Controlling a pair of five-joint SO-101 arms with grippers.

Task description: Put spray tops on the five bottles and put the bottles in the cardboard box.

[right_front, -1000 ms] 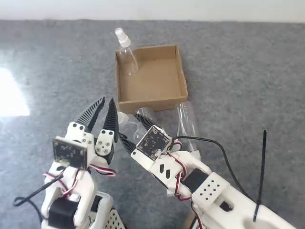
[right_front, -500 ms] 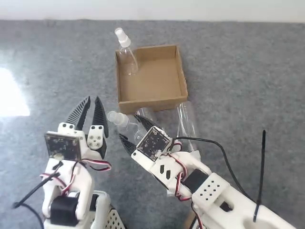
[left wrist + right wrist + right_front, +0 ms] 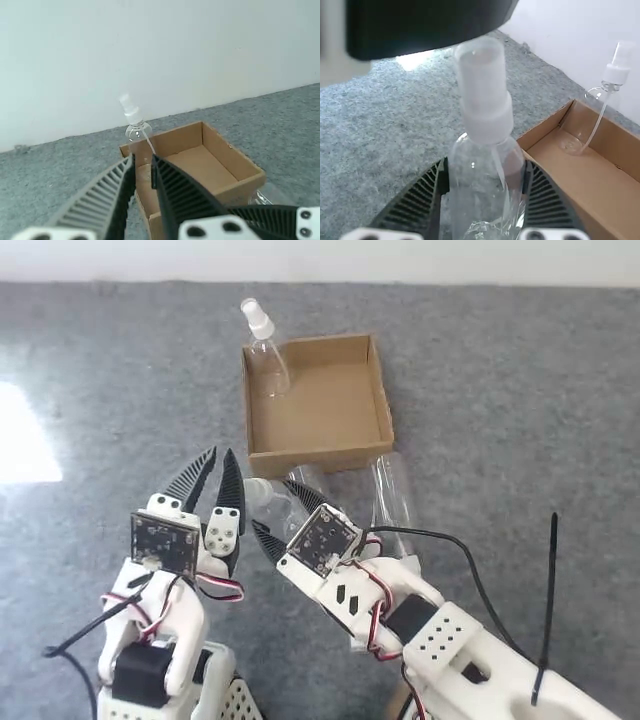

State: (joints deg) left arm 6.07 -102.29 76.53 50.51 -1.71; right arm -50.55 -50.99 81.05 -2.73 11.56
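Your right end effector (image 3: 277, 510) is clamped on the bottle (image 3: 485, 170), probably steadying it. Your left end effector (image 3: 221, 455), slightly apart and empty, hovers beside its spray top (image 3: 481, 95).

I see the cardboard box (image 3: 318, 458) at the far middle of the table (image 3: 520, 390), with the first bottle (image 3: 268, 360) standing in its far left corner. Just before the box's near wall, the right gripper (image 3: 275, 508) has the second bottle (image 3: 268, 498) between its fingers, its spray top (image 3: 483, 100) pointing left. The left gripper (image 3: 221, 454) sits just left of that top, fingers slightly apart. The third bottle (image 3: 392, 495) lies to the right, just before the box's near right corner.
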